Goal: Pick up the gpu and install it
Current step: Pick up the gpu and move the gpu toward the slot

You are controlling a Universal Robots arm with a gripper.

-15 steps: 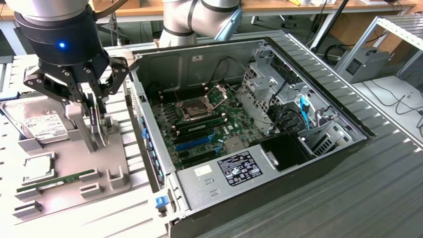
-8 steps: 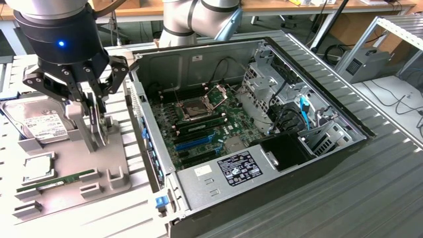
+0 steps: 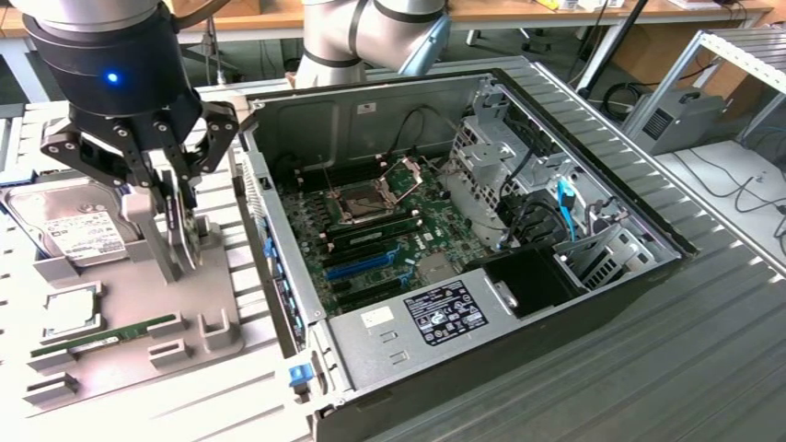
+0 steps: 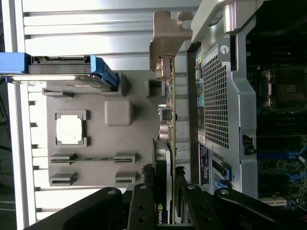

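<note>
Ribbed metal table [image 3: 687, 368] bears grey tray [image 3: 123, 359], open case [image 3: 368, 101]; fingers [image 4: 144, 201] grip gpu [image 4: 163, 158]

The exterior view looks down steeply from high up. It takes in the open computer case [image 3: 491, 230] across the centre and right of the frame and the grey parts tray [image 3: 135, 285] at lower left. The hand [image 3: 176, 198] looms close at upper left. The wrist view sits just behind the hand [image 4: 165, 211], facing along its fingers [image 4: 144, 206], very near the gpu [image 4: 163, 153]. Both views share the parts tray [image 4: 96, 143], the gpu [image 3: 184, 239] and the case's perforated wall [image 4: 216, 96].
</note>
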